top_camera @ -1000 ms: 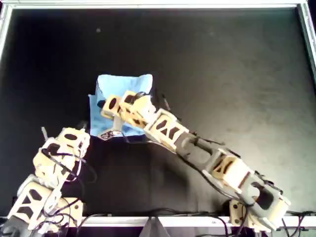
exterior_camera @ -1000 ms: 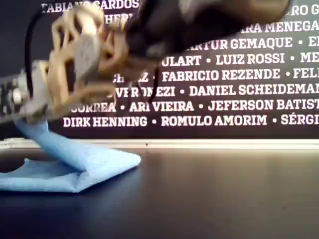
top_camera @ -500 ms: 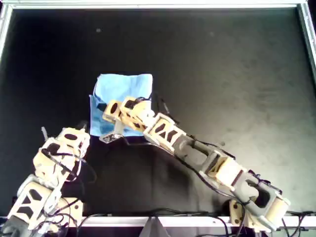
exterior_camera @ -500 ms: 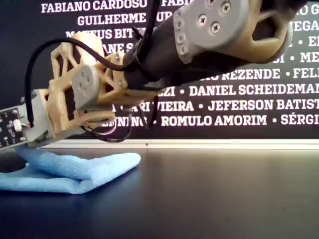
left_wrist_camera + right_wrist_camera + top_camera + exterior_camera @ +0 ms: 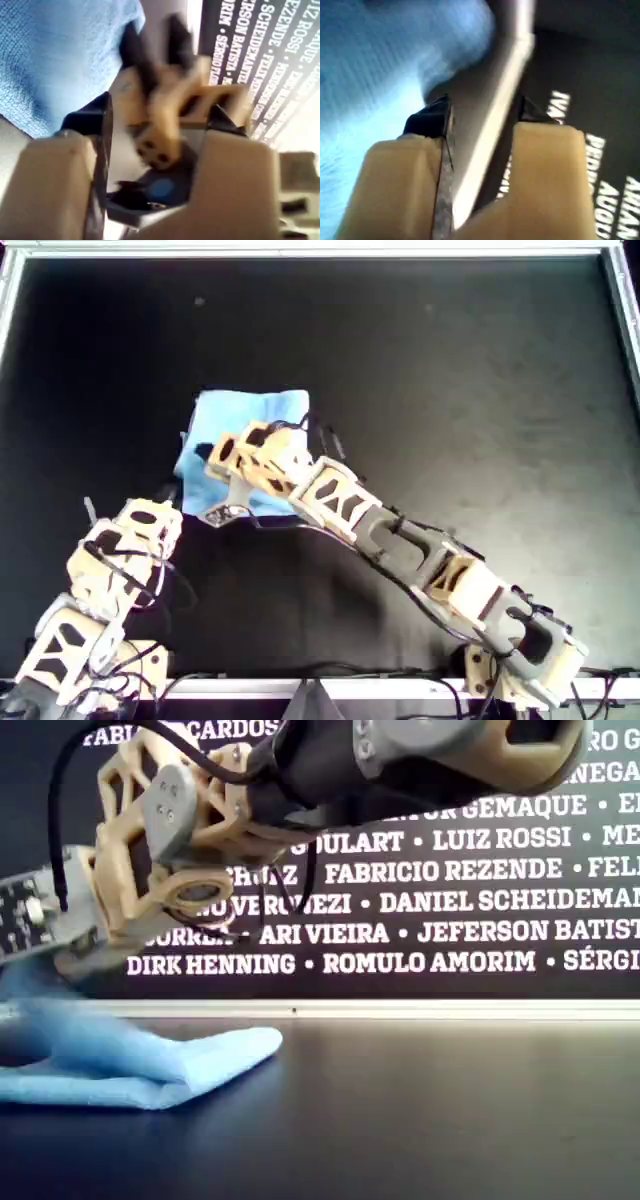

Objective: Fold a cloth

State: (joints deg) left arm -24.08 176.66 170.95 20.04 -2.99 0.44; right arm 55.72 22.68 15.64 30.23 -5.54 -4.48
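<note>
Black surface (image 5: 450, 390) carries the folded cloth (image 5: 245, 415) toward its left edge, with my second tool (image 5: 480, 122) spread apart above it and my first tool (image 5: 160, 120) likewise apart.

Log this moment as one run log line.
cloth: doubled over | second tool: open, above cloth | first tool: open, empty

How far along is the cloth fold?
Done: the cloth lies doubled, with a rounded crease showing in the exterior view. In hand: my second pincer hovers open at the cloth's edge, gripping nothing; my first pincer is open, off to the side. Left: probably another fold or some flattening, since one side looks raised.
</note>
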